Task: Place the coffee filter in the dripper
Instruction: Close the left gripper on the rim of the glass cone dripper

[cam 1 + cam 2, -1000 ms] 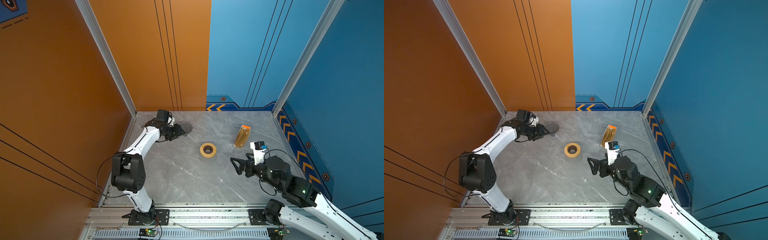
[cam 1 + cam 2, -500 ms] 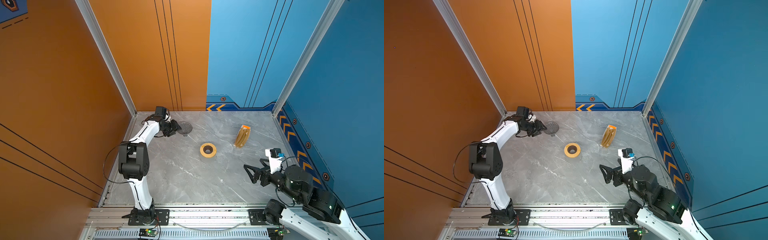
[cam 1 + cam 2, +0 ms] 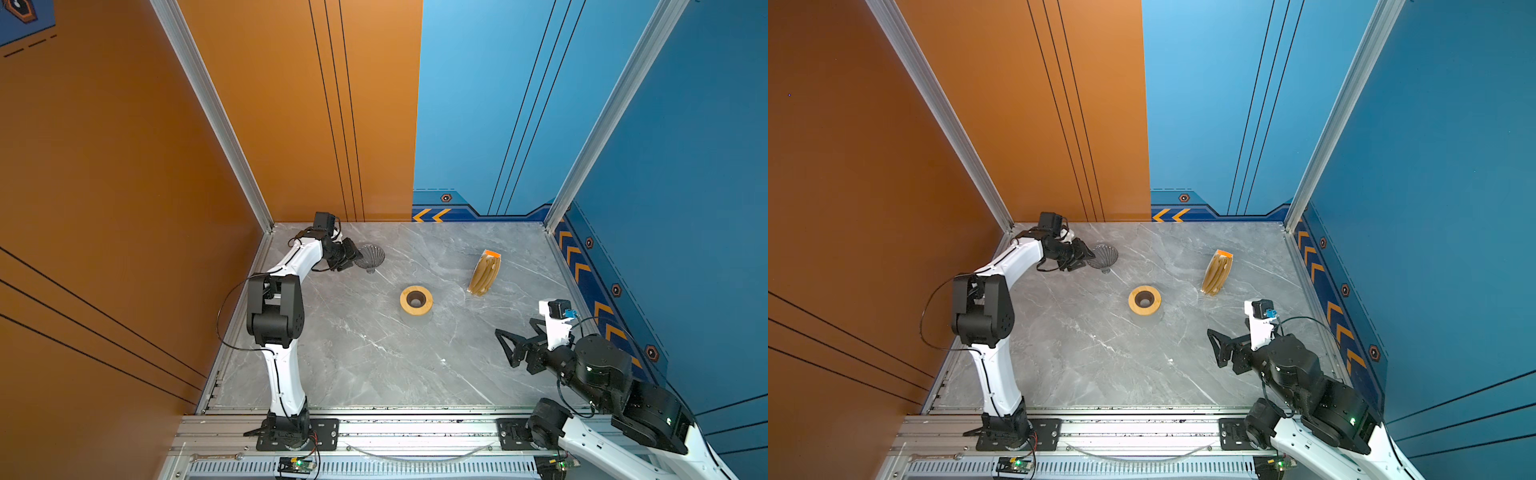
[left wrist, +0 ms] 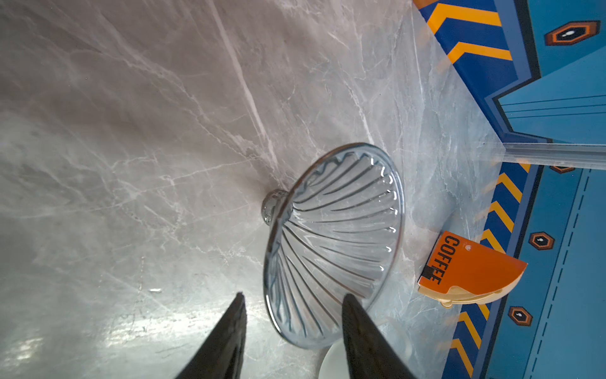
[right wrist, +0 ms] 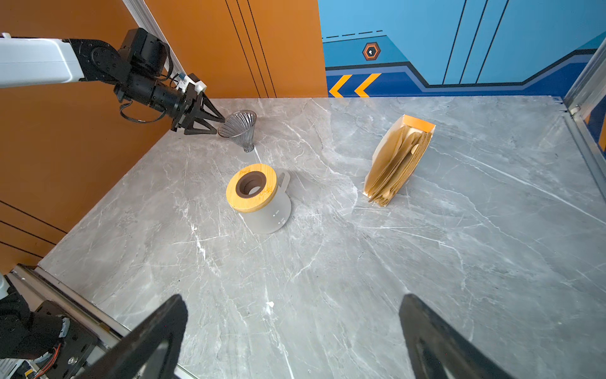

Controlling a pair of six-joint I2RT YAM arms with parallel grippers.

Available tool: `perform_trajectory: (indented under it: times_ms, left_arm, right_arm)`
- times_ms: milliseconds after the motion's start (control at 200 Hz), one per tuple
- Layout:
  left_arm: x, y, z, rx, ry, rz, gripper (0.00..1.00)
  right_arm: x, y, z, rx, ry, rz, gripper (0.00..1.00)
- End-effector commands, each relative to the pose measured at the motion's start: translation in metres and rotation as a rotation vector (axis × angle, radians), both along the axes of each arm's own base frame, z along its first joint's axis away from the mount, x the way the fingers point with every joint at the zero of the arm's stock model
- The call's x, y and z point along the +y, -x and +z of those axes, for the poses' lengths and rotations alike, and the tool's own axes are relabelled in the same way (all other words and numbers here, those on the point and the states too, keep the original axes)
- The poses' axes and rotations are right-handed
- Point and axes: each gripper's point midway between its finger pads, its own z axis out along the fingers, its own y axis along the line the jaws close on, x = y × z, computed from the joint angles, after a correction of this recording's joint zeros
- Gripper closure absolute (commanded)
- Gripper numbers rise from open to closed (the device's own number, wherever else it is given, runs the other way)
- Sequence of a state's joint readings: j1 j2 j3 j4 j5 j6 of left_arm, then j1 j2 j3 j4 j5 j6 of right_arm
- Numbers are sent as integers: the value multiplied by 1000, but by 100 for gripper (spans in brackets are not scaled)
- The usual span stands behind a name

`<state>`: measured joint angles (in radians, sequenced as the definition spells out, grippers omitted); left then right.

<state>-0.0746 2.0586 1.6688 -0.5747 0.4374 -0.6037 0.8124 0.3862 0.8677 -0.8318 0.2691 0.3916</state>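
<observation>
The dripper (image 3: 371, 257) (image 3: 1104, 257) is a dark ribbed see-through funnel standing upright at the back left of the table, with its stem on the marble. My left gripper (image 3: 356, 261) (image 4: 294, 297) reaches it from the left. The jaws stand apart with the near rim of the dripper (image 4: 334, 246) between them, one finger inside the cone's mouth and one outside, and a gap still shows. My right gripper (image 3: 505, 349) (image 5: 293, 302) hovers wide open and empty near the front right. No single coffee filter shows on its own.
A bundle of tan filters with an orange strip (image 3: 484, 272) (image 5: 398, 160) stands on edge at the back right. A translucent jug (image 5: 269, 216) topped by a wooden ring (image 3: 416, 300) sits mid-table. The walls stand close behind the dripper.
My right arm has drawn back toward the front right, still open. My left arm has folded its elbow back while its jaws narrowed around the dripper's rim.
</observation>
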Motion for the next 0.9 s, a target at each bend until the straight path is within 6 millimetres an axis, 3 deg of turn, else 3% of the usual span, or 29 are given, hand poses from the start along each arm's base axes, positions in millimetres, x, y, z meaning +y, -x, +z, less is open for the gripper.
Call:
perform_trajectory:
  times_ms: [0, 896]
  left_arm:
    - [3, -10, 0, -3, 5, 17, 52]
    - [-7, -32, -29, 21, 65, 4, 69]
  right_arm:
    - [-7, 1, -2, 1, 33, -20, 0]
    - [-16, 0, 1, -17, 27, -63, 0]
